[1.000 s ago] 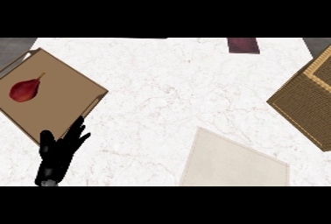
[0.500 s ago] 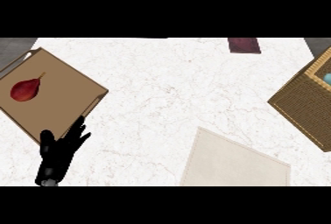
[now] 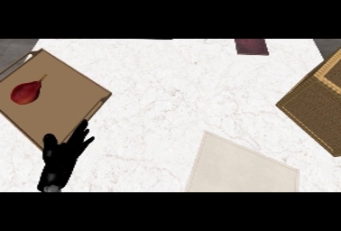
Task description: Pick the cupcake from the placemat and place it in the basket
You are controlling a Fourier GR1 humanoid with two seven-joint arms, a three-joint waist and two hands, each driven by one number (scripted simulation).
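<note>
White marble counter (image 3: 173, 99) carries a bare placemat (image 3: 243, 167) and a wicker basket (image 3: 313, 106) at the right edge. No cupcake shows; perhaps it already sits inside the basket, so little may remain. Left hand (image 3: 63, 155) rests open beside a wooden tray (image 3: 66, 97) holding a red pear (image 3: 28, 91); the right hand is out of view.

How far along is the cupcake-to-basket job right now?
Done, it seems: the placemat bears no cupcake, so the pick looks finished. In hand: nothing visible; the left hand rests open at lower left, the right hand is out of view. Left: confirming the placement. The basket is cut off at the right edge and no cupcake shows in its visible part, so I cannot tell if it is in.
</note>
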